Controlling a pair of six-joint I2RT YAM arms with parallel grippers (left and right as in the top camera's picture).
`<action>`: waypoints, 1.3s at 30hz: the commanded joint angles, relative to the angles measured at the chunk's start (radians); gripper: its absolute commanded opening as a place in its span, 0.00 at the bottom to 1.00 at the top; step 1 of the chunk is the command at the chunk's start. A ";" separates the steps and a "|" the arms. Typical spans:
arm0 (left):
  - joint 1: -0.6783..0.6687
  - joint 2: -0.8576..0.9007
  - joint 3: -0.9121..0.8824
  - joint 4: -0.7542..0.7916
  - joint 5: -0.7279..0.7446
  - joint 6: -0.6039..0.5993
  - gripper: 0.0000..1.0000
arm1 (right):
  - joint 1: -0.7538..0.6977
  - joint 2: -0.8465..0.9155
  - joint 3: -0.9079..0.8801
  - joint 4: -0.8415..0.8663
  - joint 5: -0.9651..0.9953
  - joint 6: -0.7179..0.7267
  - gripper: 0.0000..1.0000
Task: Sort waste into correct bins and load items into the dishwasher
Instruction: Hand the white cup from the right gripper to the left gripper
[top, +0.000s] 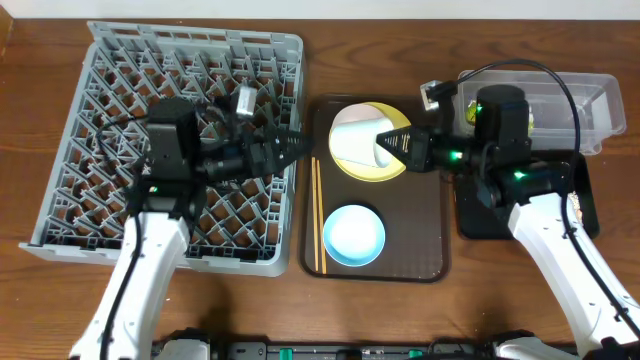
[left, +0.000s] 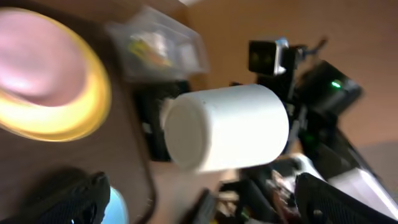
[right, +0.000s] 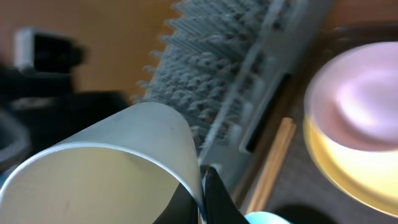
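right pincer (top: 399, 147): clamps white cup (top: 383, 150) above yellow plate (top: 370, 173) | blue bowl (top: 353, 236): on brown tray (top: 425, 235)

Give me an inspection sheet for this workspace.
Surface: wooden table, brown tray in the middle.
Job's things: rack left; pink bowl on plate, blue bowl and chopsticks on the brown tray; cup in the air over the plate; tub and black tray right.
Clutter: nothing seen.
Grippers: left gripper open, empty, facing the cup; right gripper shut on the cup.
Cables: black cable loops over the tub.
Surroundings: nothing seen.
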 joint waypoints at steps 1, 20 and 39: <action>-0.023 0.046 0.014 0.073 0.202 -0.108 0.95 | -0.010 -0.002 0.008 0.042 -0.187 0.013 0.01; -0.198 0.058 0.014 0.442 0.201 -0.310 0.82 | -0.005 -0.002 0.008 0.109 -0.291 0.074 0.01; -0.198 0.058 0.014 0.445 0.194 -0.311 0.74 | 0.032 -0.002 0.008 0.109 -0.282 0.074 0.01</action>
